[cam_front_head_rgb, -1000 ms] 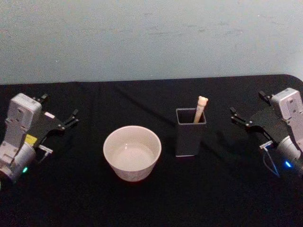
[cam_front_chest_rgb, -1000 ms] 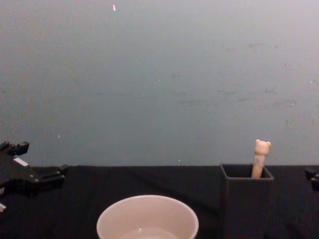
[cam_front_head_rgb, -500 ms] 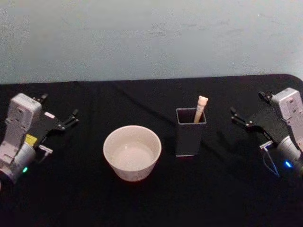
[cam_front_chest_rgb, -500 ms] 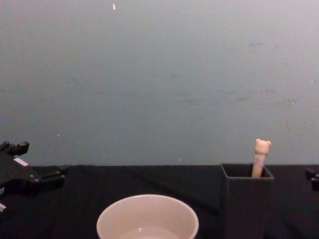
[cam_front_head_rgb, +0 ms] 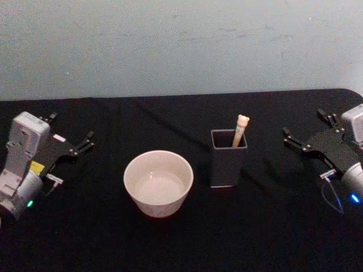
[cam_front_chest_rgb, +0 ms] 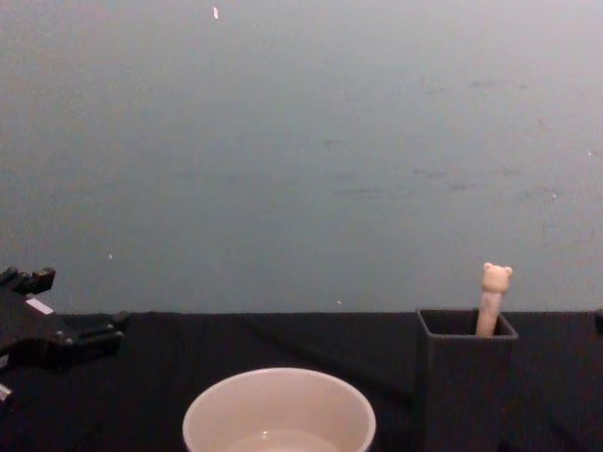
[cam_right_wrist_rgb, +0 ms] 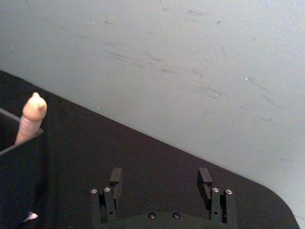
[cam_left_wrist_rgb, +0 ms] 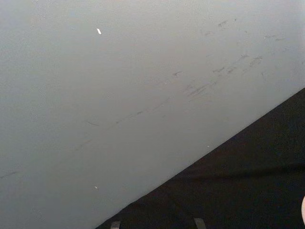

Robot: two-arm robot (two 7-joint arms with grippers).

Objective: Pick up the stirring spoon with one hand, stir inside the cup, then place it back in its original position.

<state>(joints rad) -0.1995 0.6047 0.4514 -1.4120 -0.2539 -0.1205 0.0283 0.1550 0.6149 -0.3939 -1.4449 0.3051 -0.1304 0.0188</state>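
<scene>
**Spoon standing in the holder, both grippers empty and wide open**

Most of the stirring spoon (cam_front_head_rgb: 240, 130) is hidden. Its thin lower end sits down inside the dark grey square holder (cam_front_head_rgb: 228, 167), so only the pale upper shaft and the bear head clear the rim. In the chest view the cup (cam_front_chest_rgb: 279, 375) is cut off by the lower edge, and its base does not show. Whether the cup (cam_front_head_rgb: 159, 205) holds any liquid is hard to make out.

The spoon's long axis runs close to vertical, bear head up. In the head view its top tips toward 1 o'clock, against the holder's far corner. From the chest view the stirring spoon (cam_front_chest_rgb: 491, 299) stands nearly upright in the holder (cam_front_chest_rgb: 466, 386).

On the black table (cam_front_head_rgb: 170, 243) the holder stands near the cup, at its 3 o'clock. The left gripper (cam_front_head_rgb: 71, 126) rests well apart at the cup's 9 o'clock, fingers spread and grasping nothing. The right gripper (cam_front_head_rgb: 304, 123) lies at the holder's 3 o'clock, clear of it. In the right wrist view the right gripper (cam_right_wrist_rgb: 159, 176) has its two fingers wide apart with nothing between them, and the spoon (cam_right_wrist_rgb: 30, 118) is off to one side.
</scene>
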